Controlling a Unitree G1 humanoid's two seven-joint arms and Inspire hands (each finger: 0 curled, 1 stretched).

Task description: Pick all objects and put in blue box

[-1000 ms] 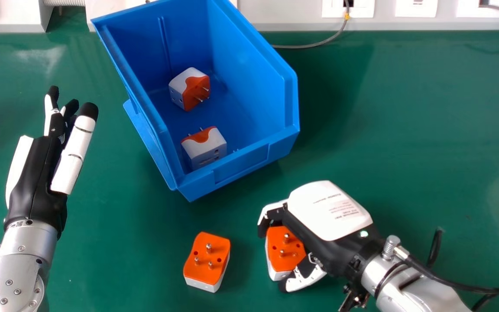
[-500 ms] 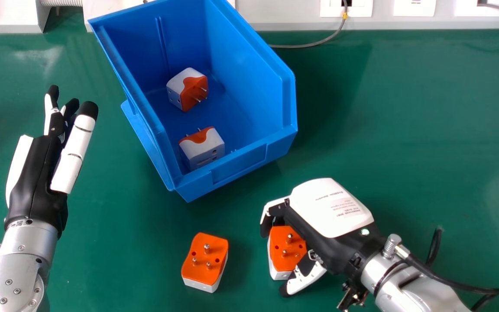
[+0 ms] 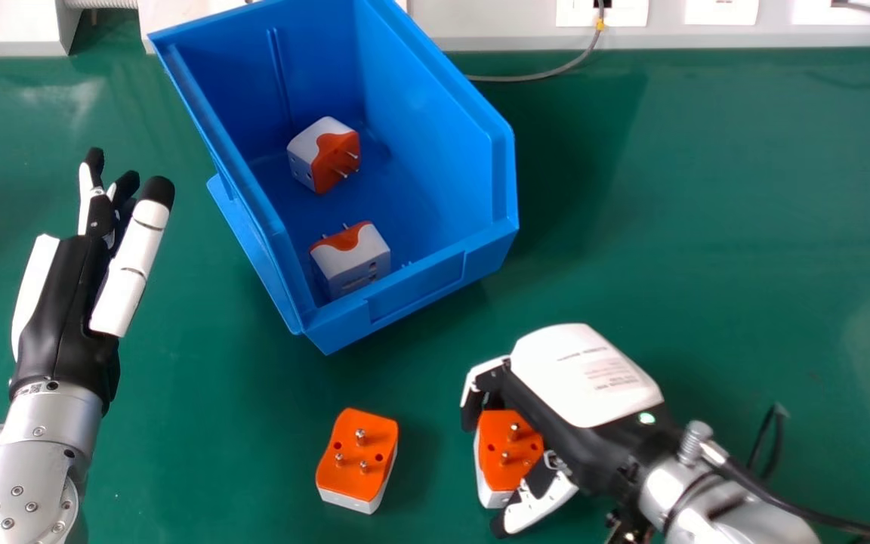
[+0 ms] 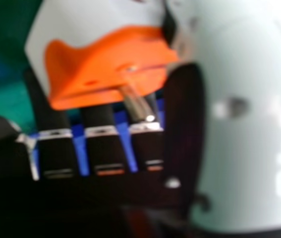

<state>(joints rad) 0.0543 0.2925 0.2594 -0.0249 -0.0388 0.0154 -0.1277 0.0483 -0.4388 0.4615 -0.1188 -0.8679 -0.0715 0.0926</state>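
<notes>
Fingers (image 3: pixel 471 414) and thumb of the right hand (image 3: pixel 586 378) are found curled round the sides of an orange-and-white plug adapter (image 3: pixel 509 453), nearer the robot than the blue box (image 3: pixel 431 283) and to its right. Whether the held piece is clear of the green table (image 3: pixel 707 242) cannot be told. The left hand (image 3: pixel 65 295) is noted at the head view's left side, its fingers extended.

The adapter is judged to be light, stiff and somewhat slippery, its casing smooth and probably plastic. It is best gripped by its flat side walls; the metal pins (image 4: pixel 136 105) should be spared any pressure, as they could catch or bend.

A loose adapter (image 3: pixel 356 457) is observed pins up on the table, left of the held one, with side faces exposed for a later grasp. It could be knocked if the hand were swung left at low height.

A stretch of open table is noted between the right hand and the box. The near wall and right rim should be cleared by a lift before release. Inside, a far adapter (image 3: pixel 322 155) and a near adapter (image 3: pixel 350 263) are recorded; bare floor is seen right of the far one.
</notes>
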